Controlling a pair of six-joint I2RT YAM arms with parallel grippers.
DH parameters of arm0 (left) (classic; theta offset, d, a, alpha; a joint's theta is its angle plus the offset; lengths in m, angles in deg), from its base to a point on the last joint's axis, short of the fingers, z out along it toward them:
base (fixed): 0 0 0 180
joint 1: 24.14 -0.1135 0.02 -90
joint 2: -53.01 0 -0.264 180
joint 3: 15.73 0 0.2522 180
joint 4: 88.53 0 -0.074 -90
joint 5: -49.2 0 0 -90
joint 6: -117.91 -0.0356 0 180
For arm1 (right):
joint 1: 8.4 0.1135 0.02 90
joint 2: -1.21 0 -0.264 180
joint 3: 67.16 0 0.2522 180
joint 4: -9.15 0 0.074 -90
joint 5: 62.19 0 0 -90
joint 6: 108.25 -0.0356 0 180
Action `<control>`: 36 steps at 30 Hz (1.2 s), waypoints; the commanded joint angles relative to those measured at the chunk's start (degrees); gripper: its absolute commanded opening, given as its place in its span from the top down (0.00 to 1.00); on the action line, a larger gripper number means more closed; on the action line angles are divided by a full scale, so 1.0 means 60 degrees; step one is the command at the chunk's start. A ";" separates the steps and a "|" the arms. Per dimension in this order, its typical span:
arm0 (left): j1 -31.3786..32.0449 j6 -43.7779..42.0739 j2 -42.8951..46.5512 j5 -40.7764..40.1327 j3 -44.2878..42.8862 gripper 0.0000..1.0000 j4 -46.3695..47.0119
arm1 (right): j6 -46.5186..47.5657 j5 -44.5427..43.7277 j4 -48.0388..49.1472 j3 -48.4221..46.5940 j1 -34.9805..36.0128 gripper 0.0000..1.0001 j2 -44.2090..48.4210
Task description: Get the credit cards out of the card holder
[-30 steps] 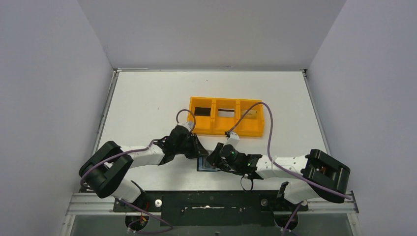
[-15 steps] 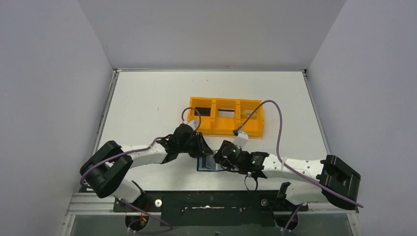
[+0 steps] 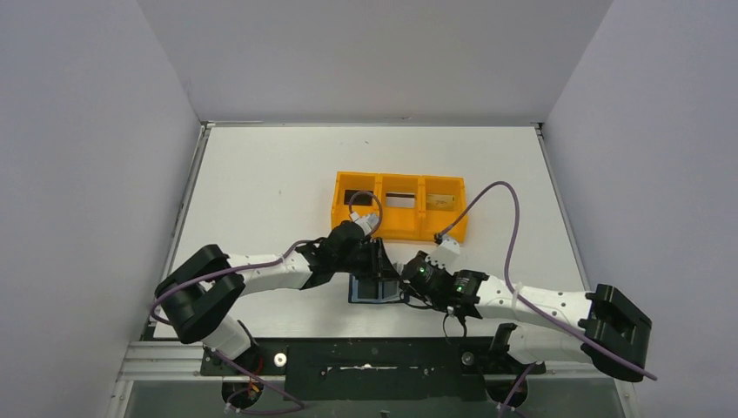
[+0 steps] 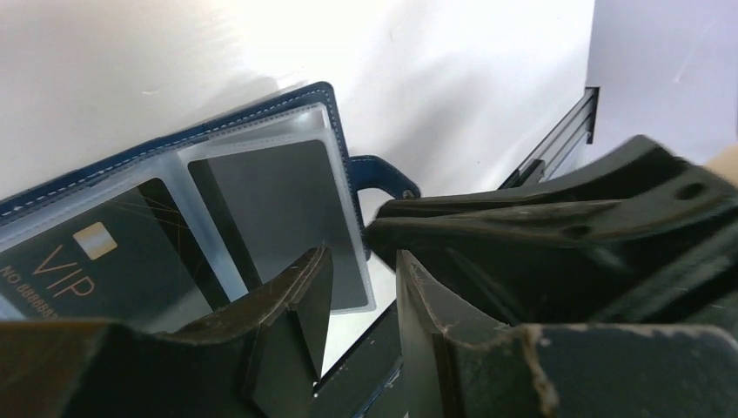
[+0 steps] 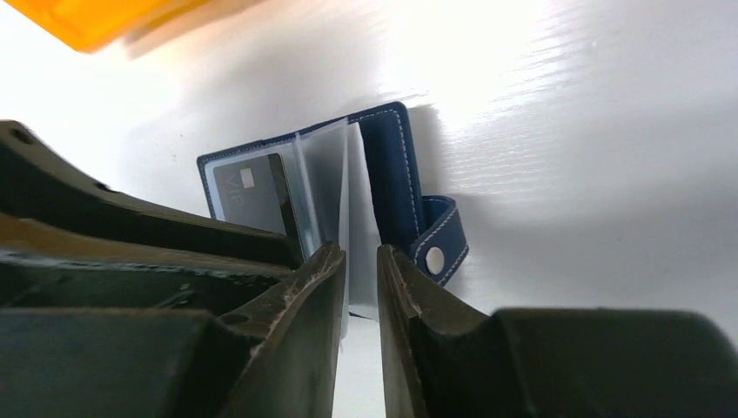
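White table point(image 3: 261, 174), card holder point(image 3: 374, 292), left end effector point(image 3: 379, 261) shifted right above it

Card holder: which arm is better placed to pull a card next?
Probably right: the right gripper has its narrow gap lined up with the raised clear sleeve of the card holder. The left gripper hovers over a sleeved grey card, gripping nothing.

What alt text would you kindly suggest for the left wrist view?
An open navy card holder lies on a white table, its clear sleeves showing a dark card marked VIP and a plain grey card. The left pincer fills the foreground, slightly open and empty; the right pincer reaches in from the right beside the tab.
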 commanded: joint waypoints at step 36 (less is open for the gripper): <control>-0.1612 -0.0107 0.4258 -0.1552 0.2078 0.62 -0.1174 | 0.0466 0.0276 -0.0528 -0.0964 -0.0159 0.87 -0.1068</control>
